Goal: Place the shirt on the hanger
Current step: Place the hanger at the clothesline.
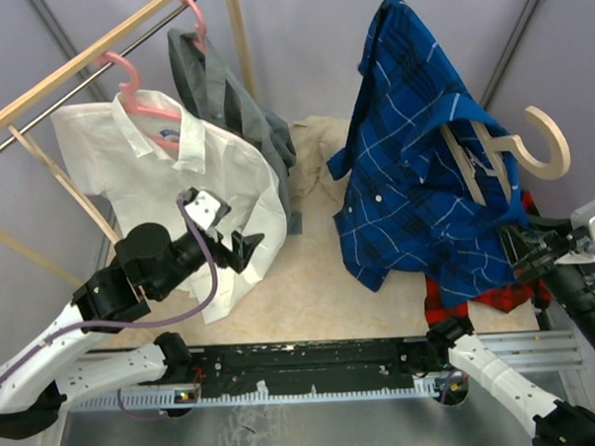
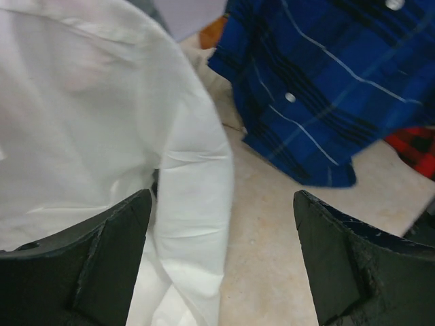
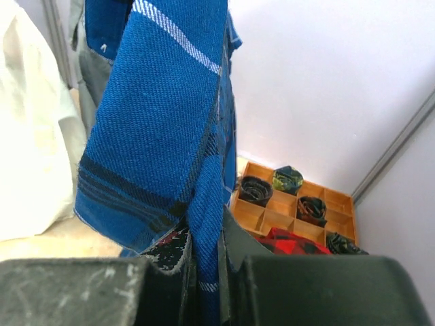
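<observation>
open table lane between white shirt and blue shirt, hanger hook free; rail blocks upper-left

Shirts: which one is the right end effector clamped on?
The blue checked shirt: its fabric runs between the right end effector fingers. The white shirt hangs on a pink hanger; the red plaid shirt lies beneath.

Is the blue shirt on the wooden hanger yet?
Not properly: the shirt hangs bunched, and the hanger pokes out bare beside it.

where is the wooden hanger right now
Top view, right side: the hanger is partly tucked into the blue shirt, hook sticking out to the right, above the right gripper.
</observation>
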Tool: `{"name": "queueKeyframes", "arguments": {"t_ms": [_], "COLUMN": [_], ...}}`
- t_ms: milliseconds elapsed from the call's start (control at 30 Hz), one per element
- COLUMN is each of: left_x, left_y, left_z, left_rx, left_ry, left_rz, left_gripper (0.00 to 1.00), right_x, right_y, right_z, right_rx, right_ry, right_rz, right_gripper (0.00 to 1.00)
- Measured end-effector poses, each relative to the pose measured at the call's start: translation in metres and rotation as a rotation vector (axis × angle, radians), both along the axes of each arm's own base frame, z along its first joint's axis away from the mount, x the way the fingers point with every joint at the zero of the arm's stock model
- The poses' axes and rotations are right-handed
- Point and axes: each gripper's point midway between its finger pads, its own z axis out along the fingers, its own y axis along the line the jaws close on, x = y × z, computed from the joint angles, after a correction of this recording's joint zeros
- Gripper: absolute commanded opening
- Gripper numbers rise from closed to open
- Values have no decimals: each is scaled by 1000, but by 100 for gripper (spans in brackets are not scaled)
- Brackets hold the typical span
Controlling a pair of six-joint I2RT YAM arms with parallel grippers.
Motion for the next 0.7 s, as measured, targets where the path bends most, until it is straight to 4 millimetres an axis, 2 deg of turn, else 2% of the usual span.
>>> {"name": "queueKeyframes", "arguments": {"t_ms": [133, 333, 700], "left_x": [-27, -64, -89], "left_y": [-18, -33, -48], "left_z": [-7, -13, -17], "left_rx": [1, -11, -1], "left_ry": [4, 8, 29], "left_rz": [-201, -428, -605], "left_gripper": [90, 88, 85], "right_x": [-5, -19, -49], "right_y": [10, 31, 53], "right_z": [4, 7, 19], "right_rx": [-19, -42, -50], "right_ry": [-13, -20, -65], "right_rz": [65, 206, 401], "right_gripper": [0, 0, 0]}}
